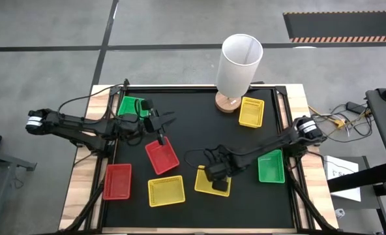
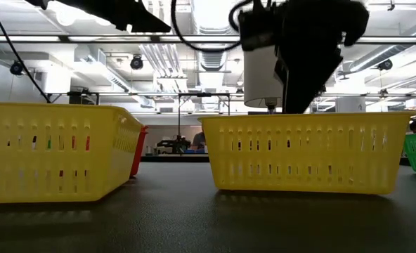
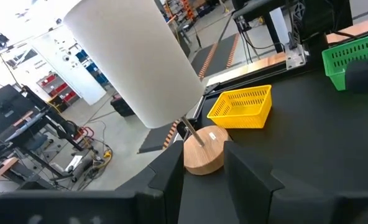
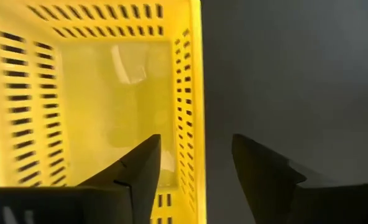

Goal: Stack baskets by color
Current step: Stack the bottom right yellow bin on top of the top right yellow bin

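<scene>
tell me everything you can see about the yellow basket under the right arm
The yellow basket is a shallow rectangular tray of glossy plastic with slotted mesh walls and a plain floor. It sits upright and empty on the black table, near the front edge, turned slightly askew, with another yellow basket close beside it. The right gripper hangs over it, fingers open astride one side wall, one finger inside and one outside.

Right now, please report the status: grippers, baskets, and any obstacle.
Right gripper open, straddling wall of middle yellow basket, not yet gripped. Left gripper over table beyond red basket. No stacks visible. White cylinder at far edge, clear of both.
</scene>
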